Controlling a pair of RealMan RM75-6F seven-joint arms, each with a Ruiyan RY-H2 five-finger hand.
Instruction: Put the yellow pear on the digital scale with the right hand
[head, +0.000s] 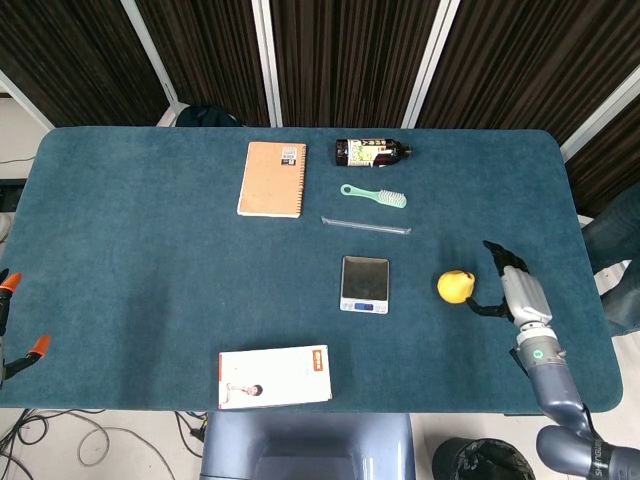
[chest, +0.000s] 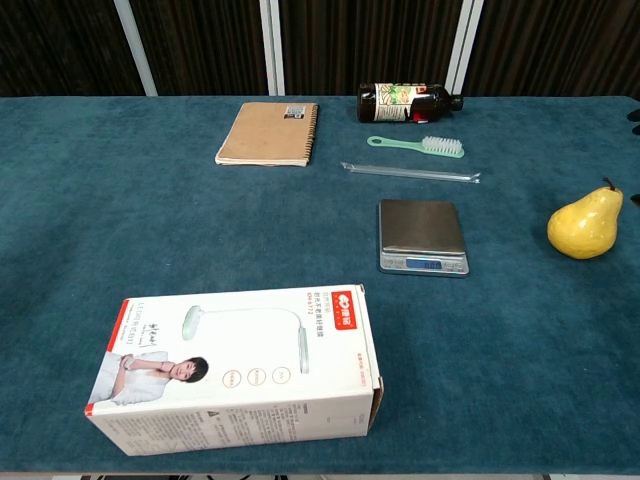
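The yellow pear lies on the blue table, right of the small silver digital scale. In the chest view the pear lies with its stem up, a gap away from the scale, whose plate is bare. My right hand is just right of the pear, fingers apart and holding nothing. Its thumb reaches toward the pear but stays short of it. The chest view shows almost nothing of this hand. My left hand shows only at the left edge of the head view.
Behind the scale lie a clear thin tube, a green brush, a dark bottle on its side and a brown notebook. A white lamp box sits at the front edge. The table's right edge is close to my right hand.
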